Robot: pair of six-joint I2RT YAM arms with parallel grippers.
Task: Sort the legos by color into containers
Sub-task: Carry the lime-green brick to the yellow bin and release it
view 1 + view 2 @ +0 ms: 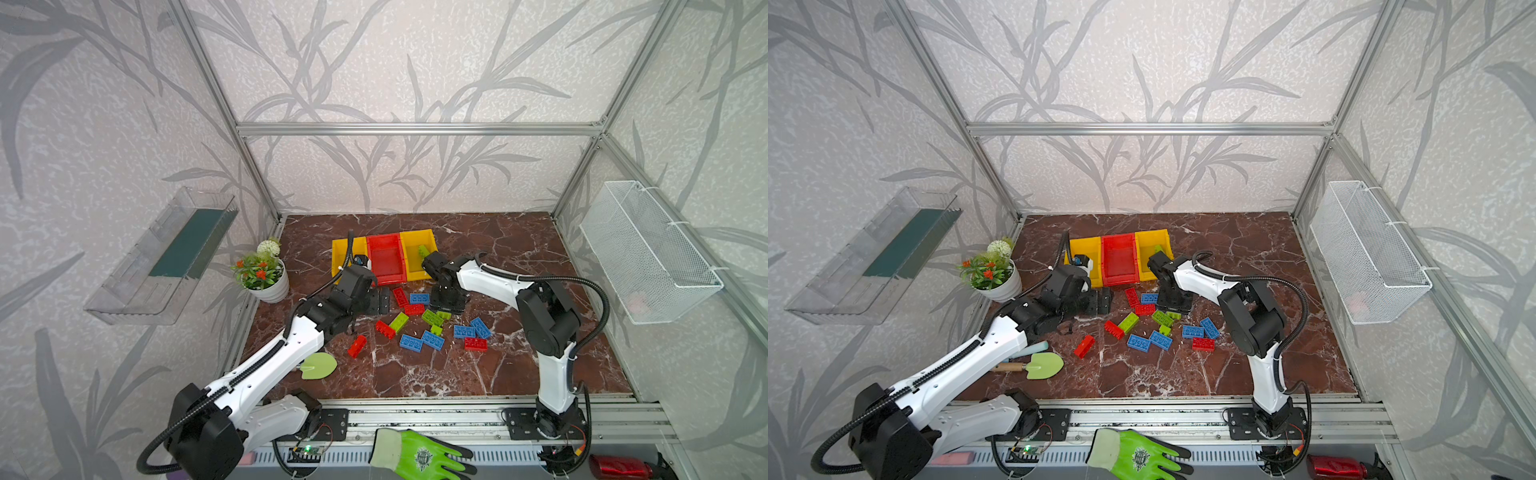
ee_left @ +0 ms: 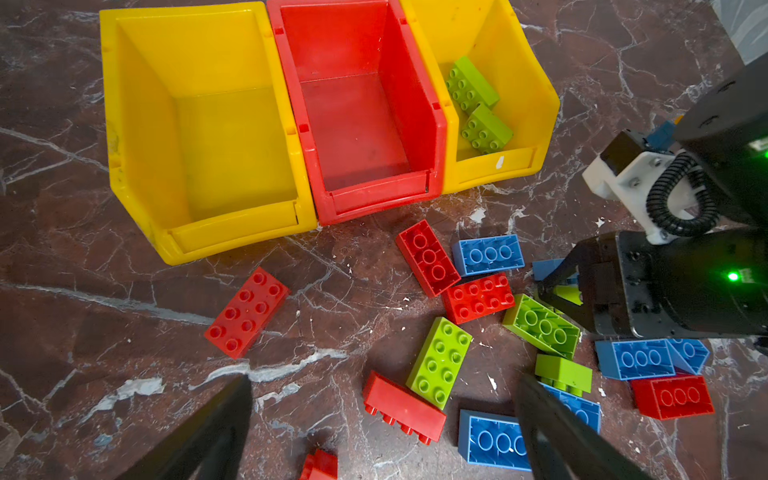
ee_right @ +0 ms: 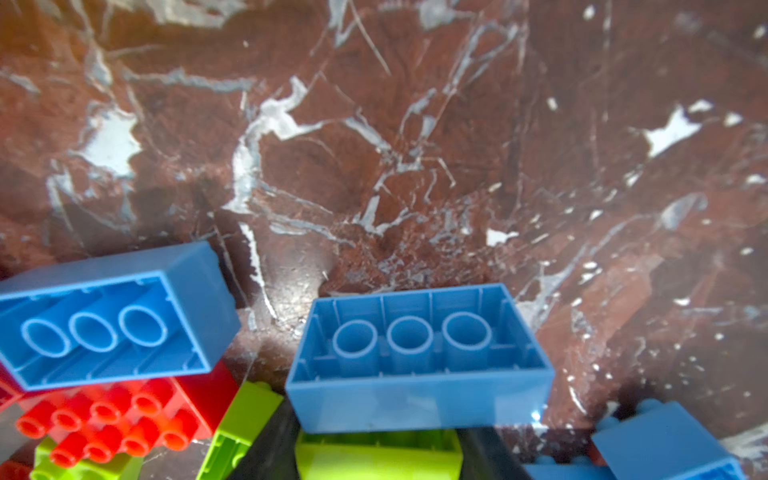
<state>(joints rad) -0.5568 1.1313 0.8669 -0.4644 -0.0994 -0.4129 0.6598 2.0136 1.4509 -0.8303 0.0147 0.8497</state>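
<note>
Three joined containers stand at the back: yellow, red and yellow. The right yellow one holds two green legos; the others look empty. Several red, blue and green legos lie loose in front, such as a red one and a blue one. My right gripper points down into the pile and is closing on a green lego, seen between its fingers. The left gripper hovers wide open over a red lego, near the bins.
A potted plant stands at the left edge. A green toy shovel lies by the left arm. A clear tray hangs on the left wall, a white mesh basket on the right. A green glove rests at the front rail.
</note>
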